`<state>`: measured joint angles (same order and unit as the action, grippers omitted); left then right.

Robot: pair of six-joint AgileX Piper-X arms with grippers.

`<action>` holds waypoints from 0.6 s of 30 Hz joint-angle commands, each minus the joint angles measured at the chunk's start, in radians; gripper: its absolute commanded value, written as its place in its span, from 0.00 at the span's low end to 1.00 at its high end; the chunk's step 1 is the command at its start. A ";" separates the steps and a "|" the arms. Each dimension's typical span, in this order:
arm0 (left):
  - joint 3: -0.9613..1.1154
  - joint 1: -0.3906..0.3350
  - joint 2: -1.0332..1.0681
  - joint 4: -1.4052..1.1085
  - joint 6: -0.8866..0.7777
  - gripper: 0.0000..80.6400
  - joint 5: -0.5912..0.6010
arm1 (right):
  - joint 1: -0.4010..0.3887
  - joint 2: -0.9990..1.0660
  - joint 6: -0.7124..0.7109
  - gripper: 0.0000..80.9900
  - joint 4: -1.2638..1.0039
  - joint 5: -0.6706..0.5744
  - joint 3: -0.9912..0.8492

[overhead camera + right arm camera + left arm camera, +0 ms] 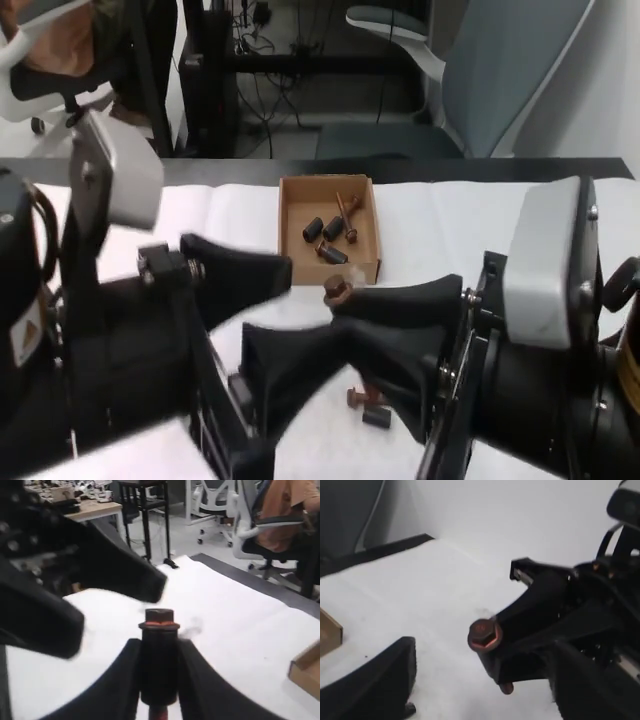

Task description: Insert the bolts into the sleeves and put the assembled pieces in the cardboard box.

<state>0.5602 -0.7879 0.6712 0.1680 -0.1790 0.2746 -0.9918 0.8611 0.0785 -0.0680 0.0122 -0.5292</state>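
My right gripper [342,302] is shut on a black sleeve [159,665] with a copper bolt [159,618] standing in it, head up, held above the white cloth just in front of the cardboard box [290,228]. The bolt head [484,635] also shows in the left wrist view. My left gripper [272,315] is open right beside it, its fingers [382,680] spread near the held piece without touching it. Several sleeves and bolts [332,228] lie inside the box. A loose bolt and sleeve [368,404] lie on the cloth near the front.
A white cloth [450,235] covers the bench. Box corners appear at the wrist views' edges [327,632] [306,671]. Office chairs [500,70] stand behind the bench.
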 commanded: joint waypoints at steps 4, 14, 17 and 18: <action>0.013 0.002 -0.037 -0.029 0.001 0.87 -0.049 | 0.121 0.049 -0.036 0.01 0.057 0.032 -0.038; 0.017 -0.001 0.219 0.126 0.000 0.87 -0.089 | 0.399 0.361 -0.224 0.01 0.308 -0.139 -0.376; 0.040 -0.001 0.389 0.123 -0.019 0.87 -0.042 | 0.452 0.496 -0.270 0.01 0.442 -0.168 -0.518; 0.051 -0.001 0.446 0.123 -0.019 0.87 -0.018 | 0.460 0.536 -0.292 0.01 0.478 -0.169 -0.559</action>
<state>0.5872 -0.7879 1.0280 0.2965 -0.1856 0.2165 -0.5601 1.3205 -0.1643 0.3153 -0.1299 -1.0002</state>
